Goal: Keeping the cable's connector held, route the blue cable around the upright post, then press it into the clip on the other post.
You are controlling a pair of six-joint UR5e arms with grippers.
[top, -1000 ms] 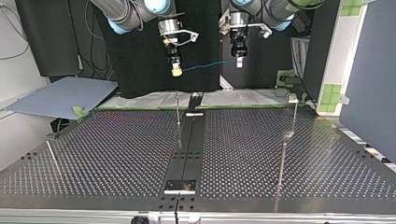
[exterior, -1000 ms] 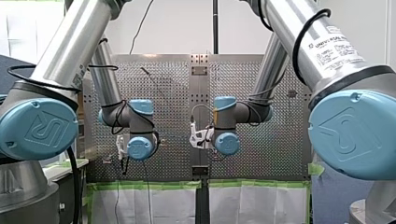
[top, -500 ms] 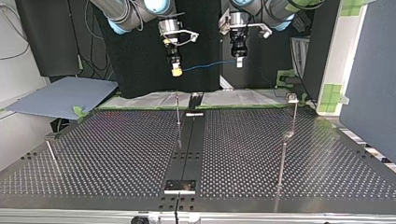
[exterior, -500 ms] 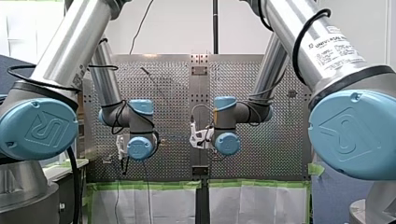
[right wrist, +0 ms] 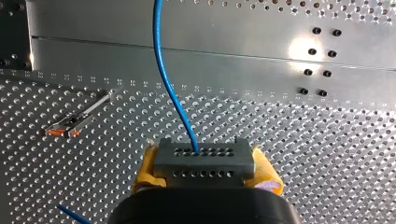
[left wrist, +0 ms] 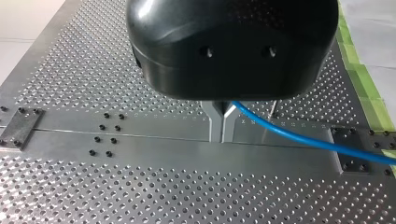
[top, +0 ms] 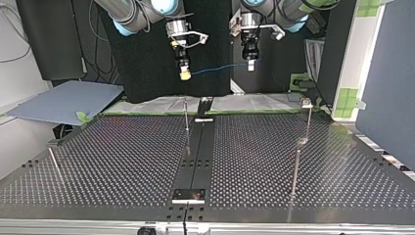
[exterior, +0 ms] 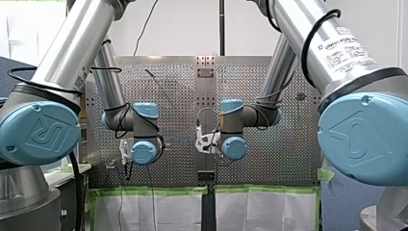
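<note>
Blue cable – right pincer clamped on it, left pincer clamped on its connector – hangs above worktop.

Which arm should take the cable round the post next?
Right. My left pincer is shut on the connector, which the task wants held throughout. My right pincer grips the blue cable further along, so it can probably steer it.
</note>
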